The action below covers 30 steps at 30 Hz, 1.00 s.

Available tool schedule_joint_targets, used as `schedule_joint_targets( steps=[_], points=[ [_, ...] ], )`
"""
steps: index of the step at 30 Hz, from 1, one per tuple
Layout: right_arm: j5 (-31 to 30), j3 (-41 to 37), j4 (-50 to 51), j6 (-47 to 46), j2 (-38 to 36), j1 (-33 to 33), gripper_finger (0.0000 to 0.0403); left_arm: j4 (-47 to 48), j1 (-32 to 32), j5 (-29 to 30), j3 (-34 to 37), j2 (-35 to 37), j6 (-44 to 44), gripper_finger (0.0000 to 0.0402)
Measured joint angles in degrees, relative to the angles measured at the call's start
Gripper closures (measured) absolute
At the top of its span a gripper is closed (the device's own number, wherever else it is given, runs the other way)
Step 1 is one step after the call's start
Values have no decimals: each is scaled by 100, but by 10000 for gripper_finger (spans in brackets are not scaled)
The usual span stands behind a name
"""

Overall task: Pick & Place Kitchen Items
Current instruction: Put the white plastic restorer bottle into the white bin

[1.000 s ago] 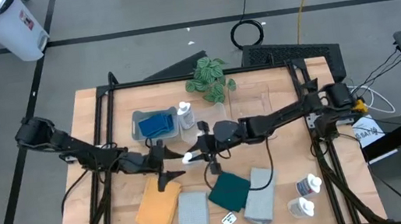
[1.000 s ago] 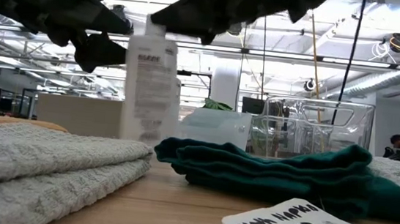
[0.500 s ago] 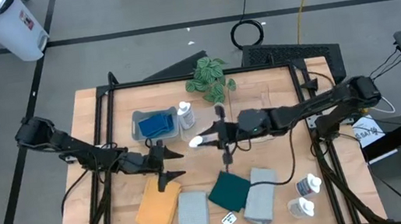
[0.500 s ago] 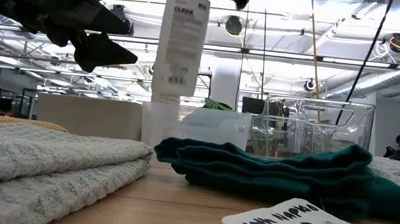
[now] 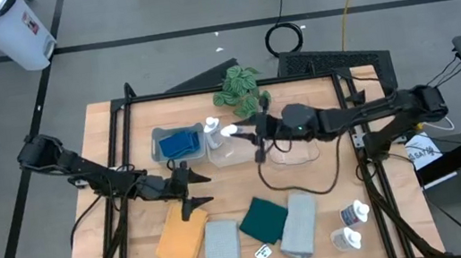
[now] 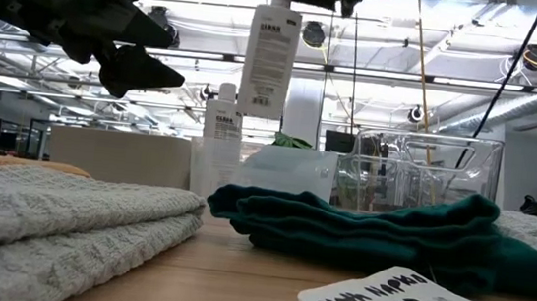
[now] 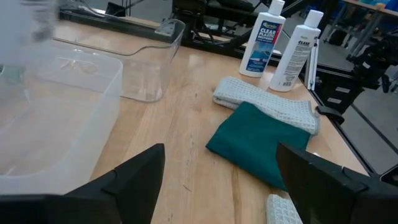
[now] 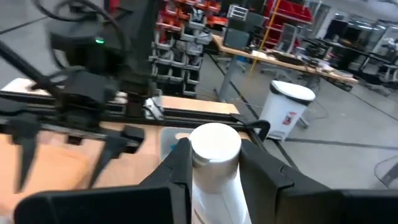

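On the tabletop (image 5: 138,241) cloths (image 5: 269,218) remain unsorted at 6 o'clock while a squeeze bottle (image 5: 231,133) is clasped by the right gripper (image 5: 245,132) above a clear bin (image 5: 232,150); the left gripper (image 5: 196,189) is spread, empty.

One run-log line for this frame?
right end effector: shut on small white squeeze bottle, airborne above clear plastic bin | left end effector: open, empty

Right gripper (image 5: 242,132): closed on a white squeeze bottle (image 5: 231,132), it has moved from the table's centre towards 12 o'clock — now over the clear bin (image 5: 232,150) beside the one holding the blue sponge.
Bottle height: in the low view the carried bottle (image 6: 268,63) has risen from standing level to hanging a little higher than the second bottle (image 6: 220,144).
Right arm: earlier stretched across the table's middle, behind the dark green cloth (image 5: 266,219) — now stretched across the back half, leaving the cloth uncovered.
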<state>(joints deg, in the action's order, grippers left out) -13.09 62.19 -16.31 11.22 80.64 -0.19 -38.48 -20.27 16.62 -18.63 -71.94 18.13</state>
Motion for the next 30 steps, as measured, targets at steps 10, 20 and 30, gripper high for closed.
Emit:
schedule_joint_targets(
  steps=[10,20,30],
  points=[
    [436,-6,40,-406,551,-745,332,85,0,2,0,-4,7,89],
    [436,-1,-49,-588,1047,-1081,332,131,0,2,0,-4,15,89],
    [434,14,-91,-706,1411,-1128,332,149,0,0,0,-4,35,89]
  ],
)
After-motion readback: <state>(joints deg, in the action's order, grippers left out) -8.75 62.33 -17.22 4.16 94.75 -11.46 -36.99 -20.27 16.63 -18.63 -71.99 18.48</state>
